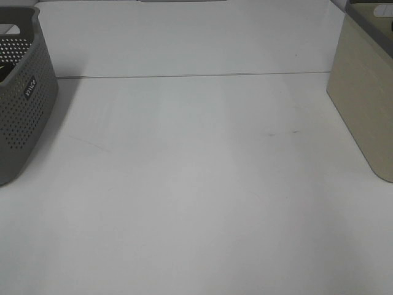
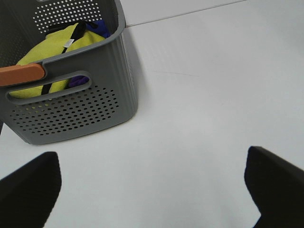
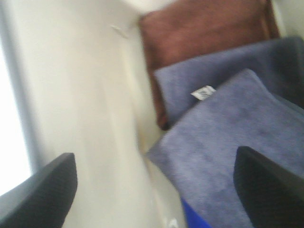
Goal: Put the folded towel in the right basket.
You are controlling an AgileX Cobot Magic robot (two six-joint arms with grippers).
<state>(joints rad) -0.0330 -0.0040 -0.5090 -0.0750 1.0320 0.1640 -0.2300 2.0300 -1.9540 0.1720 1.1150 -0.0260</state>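
White table (image 1: 196, 184) carries two baskets, a gray basket (image 1: 27, 117) left and a cream basket (image 1: 362, 110) right. Beside the gray basket the left claw (image 2: 152, 190) hangs spread wide and empty. The right claw (image 3: 156, 190), also released, points into the cream basket at three folded towels: a top gray towel (image 3: 223, 142), a second gray towel (image 3: 237, 66) and a brown towel (image 3: 204, 28).

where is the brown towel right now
In the right wrist view, the brown towel lies in the right basket, against its cream wall, with a grey towel overlapping its edge.

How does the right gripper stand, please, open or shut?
Open: the right gripper has its fingers wide apart, nothing between them, above folded grey-blue towels in the beige basket.
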